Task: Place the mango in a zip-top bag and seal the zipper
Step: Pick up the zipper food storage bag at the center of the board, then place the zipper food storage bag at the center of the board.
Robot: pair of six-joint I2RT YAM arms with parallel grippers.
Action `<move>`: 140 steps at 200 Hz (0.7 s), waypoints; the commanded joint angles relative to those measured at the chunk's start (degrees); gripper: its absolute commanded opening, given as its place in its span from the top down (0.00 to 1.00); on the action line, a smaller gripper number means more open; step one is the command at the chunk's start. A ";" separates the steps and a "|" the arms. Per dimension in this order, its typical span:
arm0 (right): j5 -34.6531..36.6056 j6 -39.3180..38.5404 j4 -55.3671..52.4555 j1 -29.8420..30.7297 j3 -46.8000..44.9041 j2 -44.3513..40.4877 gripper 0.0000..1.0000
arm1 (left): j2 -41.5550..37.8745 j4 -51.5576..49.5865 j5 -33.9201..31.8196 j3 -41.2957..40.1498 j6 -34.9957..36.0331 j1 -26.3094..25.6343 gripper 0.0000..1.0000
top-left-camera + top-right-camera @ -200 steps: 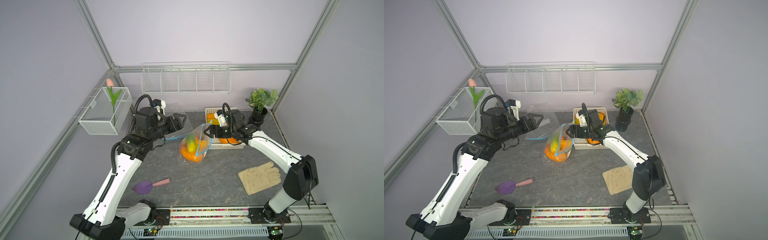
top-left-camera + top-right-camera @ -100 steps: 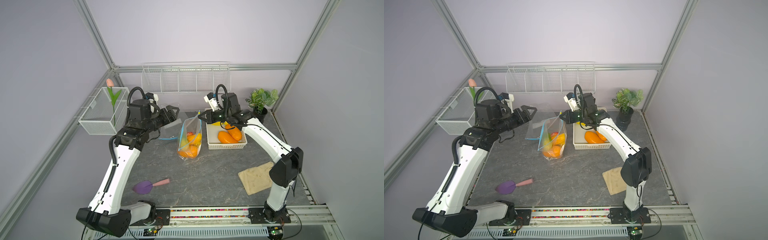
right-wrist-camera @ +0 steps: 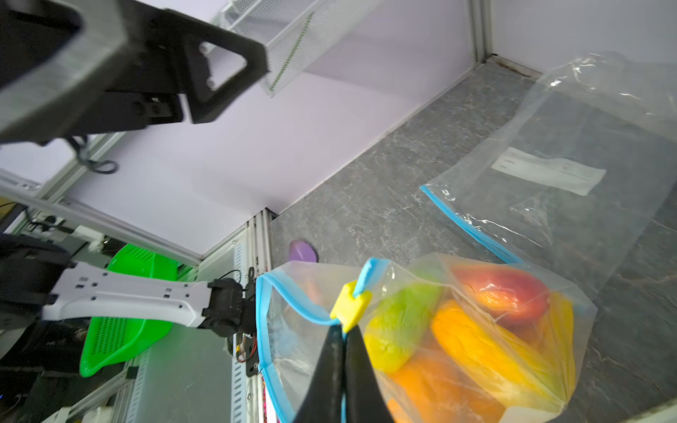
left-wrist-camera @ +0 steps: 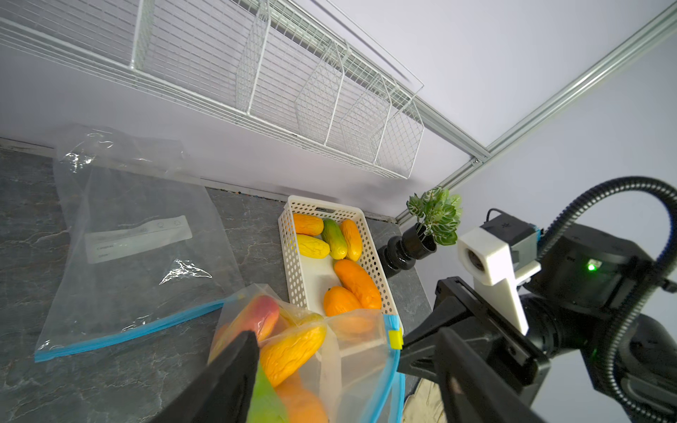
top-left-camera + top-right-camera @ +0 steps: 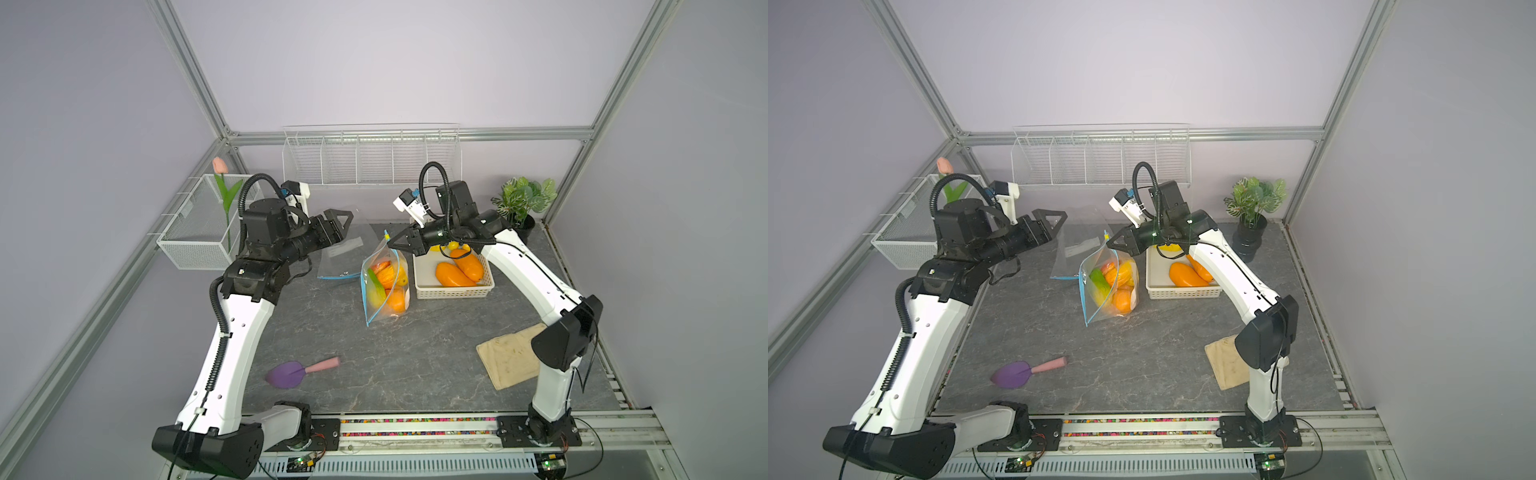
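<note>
Since we pinch the bag (image 5: 384,282) beside its slider (image 3: 351,305) with the right gripper (image 3: 344,331) clamped tight, it stands upright, while our left gripper (image 5: 337,223) hangs open, empty.

- Your left arm (image 5: 245,332) and right arm (image 5: 528,266) wear white shells between black joints.
- The black fingers (image 3: 234,45) are triangular frames with a cut-out and small screw holes.
- Behind the fingers sits a white camera mount (image 4: 491,256) with a blue plug.
- A ribbed black hose (image 4: 622,183) loops behind that mount.
- A green light (image 4: 591,266) glows on the black housing behind the right fingers.
</note>
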 commanded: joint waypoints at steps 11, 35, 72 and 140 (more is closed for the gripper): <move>-10.52 -8.92 -6.13 0.03 3.09 -2.17 0.93 | -5.29 6.64 3.10 -2.85 7.61 0.30 0.21; -12.35 -14.76 -11.04 -0.49 2.25 -3.09 0.93 | -7.30 10.87 5.73 -6.69 10.81 0.25 0.22; -9.28 -23.75 -20.96 -3.90 0.46 -1.90 0.93 | -7.53 20.76 17.22 -16.00 15.88 0.07 0.22; -5.21 -26.18 -24.62 -7.54 0.11 -1.23 0.68 | 3.72 12.96 21.77 -14.74 34.55 -6.89 0.20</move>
